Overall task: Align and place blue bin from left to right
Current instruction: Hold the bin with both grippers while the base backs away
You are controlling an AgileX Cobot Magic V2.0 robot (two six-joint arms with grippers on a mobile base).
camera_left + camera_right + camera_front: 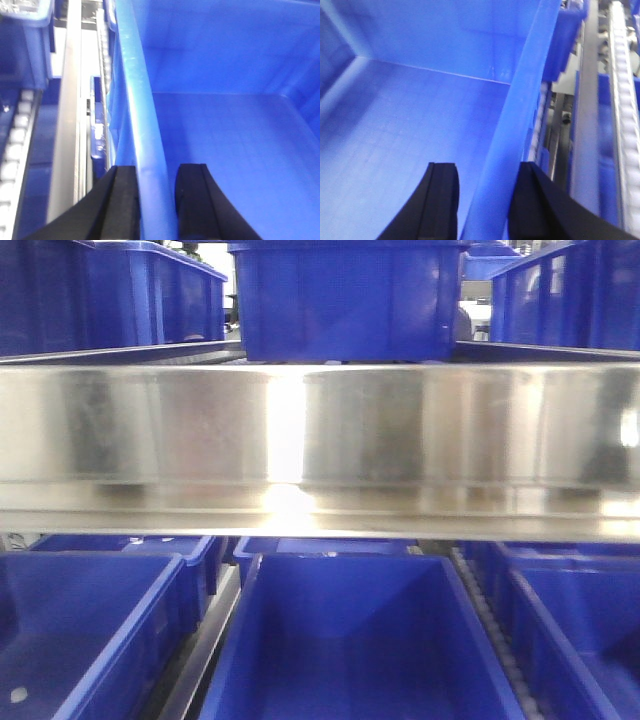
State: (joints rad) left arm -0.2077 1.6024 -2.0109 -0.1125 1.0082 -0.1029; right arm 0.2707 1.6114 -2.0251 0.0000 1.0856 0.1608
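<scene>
The blue bin (225,125) is located beside a metal rail (67,125). Its left wall is clamped by the left gripper (157,172) and its right wall by the right gripper (487,170), with 1 finger on each side.

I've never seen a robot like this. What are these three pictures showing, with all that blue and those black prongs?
This is a two-armed robot. The front view looks ahead from its body: a shiny metal shelf beam with blue plastic crates above and below. The other two come from wrist cameras. The black prongs are its left gripper and right gripper, each straddling, seemingly pinching, a side wall of a large bright-blue plastic bin, empty as far as shown.
</scene>
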